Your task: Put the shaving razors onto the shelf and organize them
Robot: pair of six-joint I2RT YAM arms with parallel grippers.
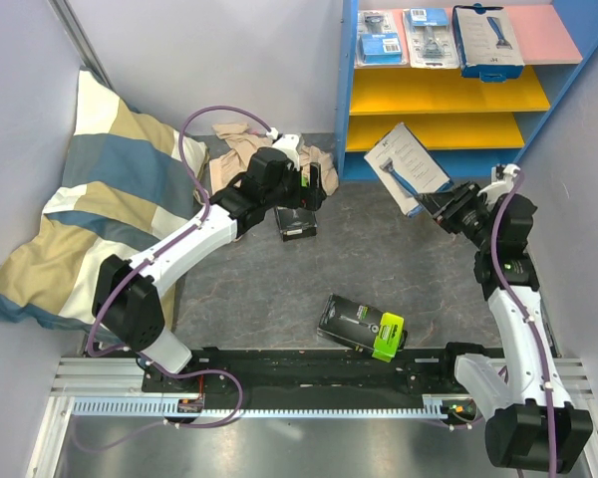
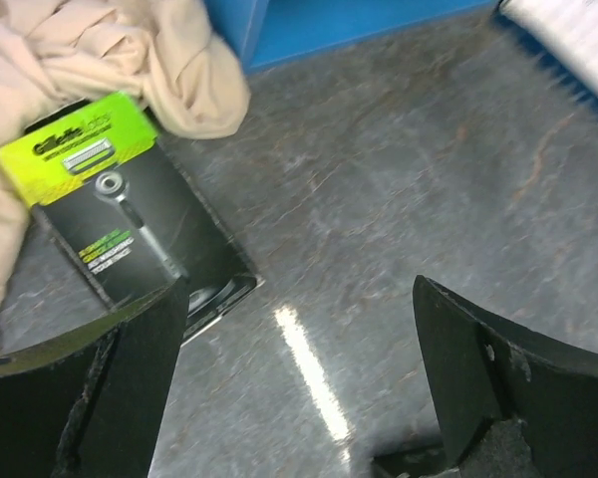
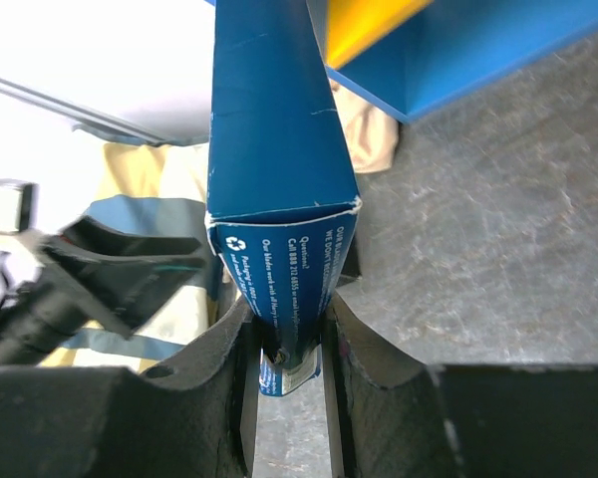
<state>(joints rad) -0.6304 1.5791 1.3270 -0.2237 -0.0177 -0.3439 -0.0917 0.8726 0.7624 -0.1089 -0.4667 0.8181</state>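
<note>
Right gripper [image 1: 441,207] clamps flat white-blue razor box [image 1: 409,169] by its end, long axis straight out from jaws toward blue-framed shelf [image 1: 347,90] beyond. Left gripper [image 2: 299,329] wide, empty, black lime-topped box [image 2: 130,219] ahead-left.

The right claw [image 3: 287,339] clamps the lower end of a blue razor box [image 3: 269,129], seen edge-on, with white print on its end flap. Behind it, the shelf [image 3: 458,50] shows a blue frame and a yellow board. A beige cloth [image 3: 369,134] lies on the grey tabletop [image 3: 498,229], and a striped pillow [image 3: 169,179] sits to the left.
</note>
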